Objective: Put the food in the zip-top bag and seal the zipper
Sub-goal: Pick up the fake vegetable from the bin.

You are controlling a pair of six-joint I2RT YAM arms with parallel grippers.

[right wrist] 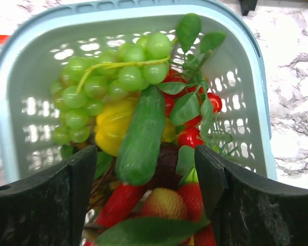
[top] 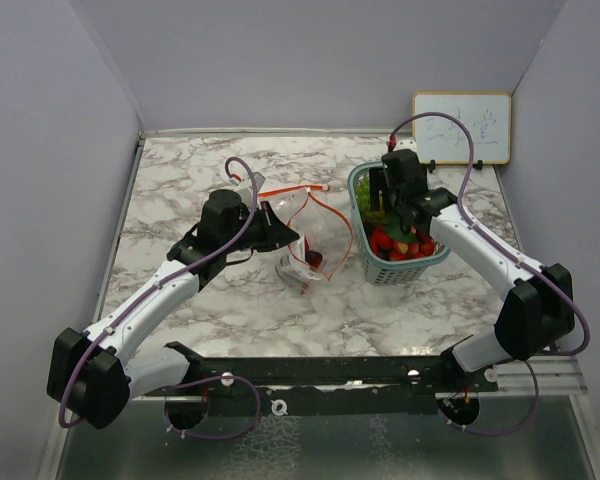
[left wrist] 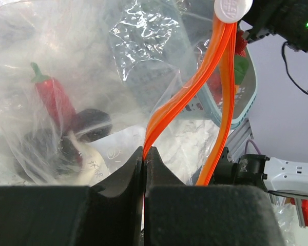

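L gripper (left wrist: 143,154) clamped on 1 orange-red zipper strip (left wrist: 161,115) of 1 crinkly clear plastic bag (top: 300,245), centre-left; 1 red chilli (left wrist: 54,100) inside. R gripper (right wrist: 145,159) fingers apart over 1 teal mesh basket (top: 390,268), right: 1 green grape bunch (right wrist: 102,84), 1 yellow pepper (right wrist: 110,125).

- You have 2 grippers in view: 1 left gripper (left wrist: 143,154) and 1 right gripper (right wrist: 145,156).
- You see 1 zip-top bag (top: 305,240), carrying 1 zipper (left wrist: 185,97) and 1 white slider (left wrist: 232,9).
- Inside that bag you can count 1 red chilli (left wrist: 54,100); the dark pieces (left wrist: 92,123) beside it are too blurred to count.
- You have 1 teal basket (right wrist: 236,82).
- In it you can count 1 green grape bunch (right wrist: 108,82), 1 yellow pepper (right wrist: 110,125) and 1 cucumber (right wrist: 141,138); the red pieces (right wrist: 190,137) overlap too much to count.
- You have 1 whiteboard (top: 462,127).
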